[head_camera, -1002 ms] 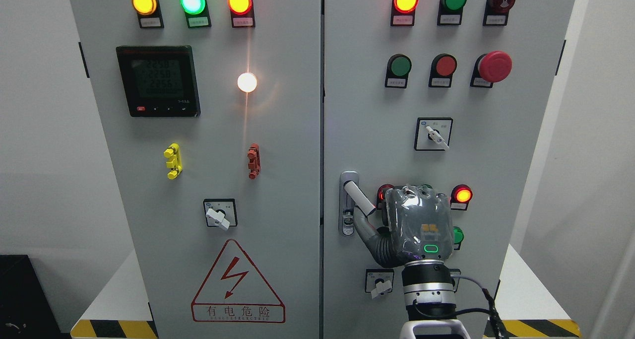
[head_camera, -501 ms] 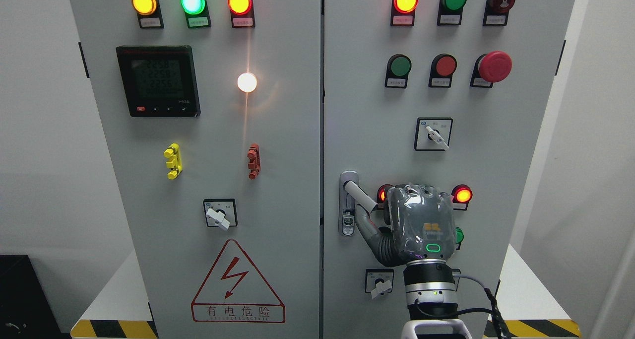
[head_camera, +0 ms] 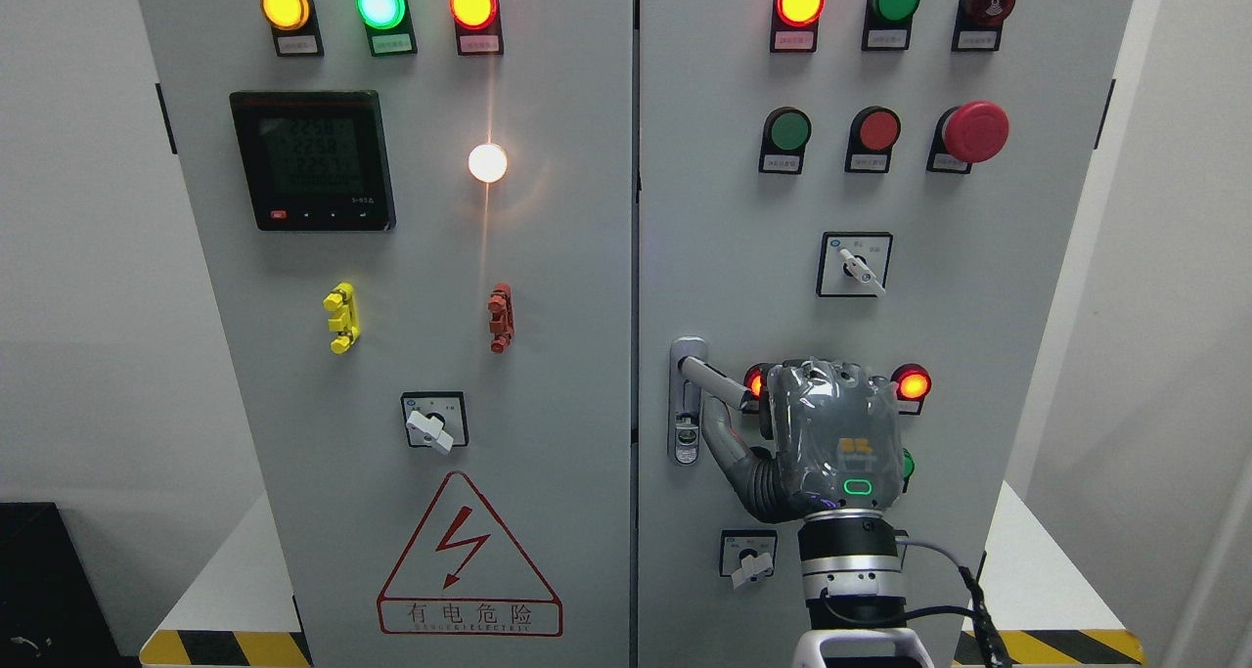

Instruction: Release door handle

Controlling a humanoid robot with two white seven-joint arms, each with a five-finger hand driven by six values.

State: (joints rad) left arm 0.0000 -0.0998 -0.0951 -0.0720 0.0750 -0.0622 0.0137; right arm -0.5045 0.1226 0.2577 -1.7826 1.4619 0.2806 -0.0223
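Note:
The grey door handle (head_camera: pixel 712 376) sticks out from its metal lock plate (head_camera: pixel 687 423) at the left edge of the cabinet's right door (head_camera: pixel 724 208). It slopes slightly down to the right, and its free end disappears behind my right hand (head_camera: pixel 775 409). The hand's back faces the camera, with the fingers curled over the lever's end and the thumb (head_camera: pixel 732 453) reaching up beneath it. The arm rises from the bottom edge, right of the middle. My left arm does not show.
Lit indicator lamps (head_camera: pixel 912 383), push buttons, a red mushroom stop button (head_camera: pixel 975 131) and rotary switches (head_camera: pixel 854 264) surround the hand on the right door. The left door (head_camera: pixel 548 355) carries a meter (head_camera: pixel 312 159), more lamps and a warning triangle. A cable (head_camera: pixel 963 590) hangs off the wrist.
The lever has swung from steeply tilted to a gentler slope. My right hand has shifted slightly right and up with it.

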